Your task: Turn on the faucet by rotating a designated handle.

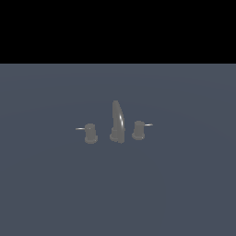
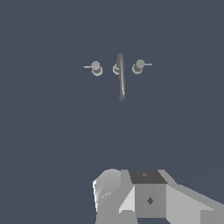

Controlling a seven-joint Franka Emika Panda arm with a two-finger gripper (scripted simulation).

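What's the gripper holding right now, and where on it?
Nothing. The faucet and its handle stand untouched, far from the arm. The fingers are out of both views, so open or shut cannot be told.

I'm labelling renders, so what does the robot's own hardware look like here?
Only the wrist view shows it: blocky, faceted gripper housing in pale grey and white, a dark top panel, a small black diamond mark on its front face, and a rounded white part beside it. No cables or jaws visible.

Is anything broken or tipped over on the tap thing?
Nothing stands out. The spout stands upright between its two knobs, the handle with its lever pointing to the exterior view's right, the twin knob with its lever pointing left. Nothing looks spilled or damaged. The robot touches none of them; its claw's fingertips aren't visible.
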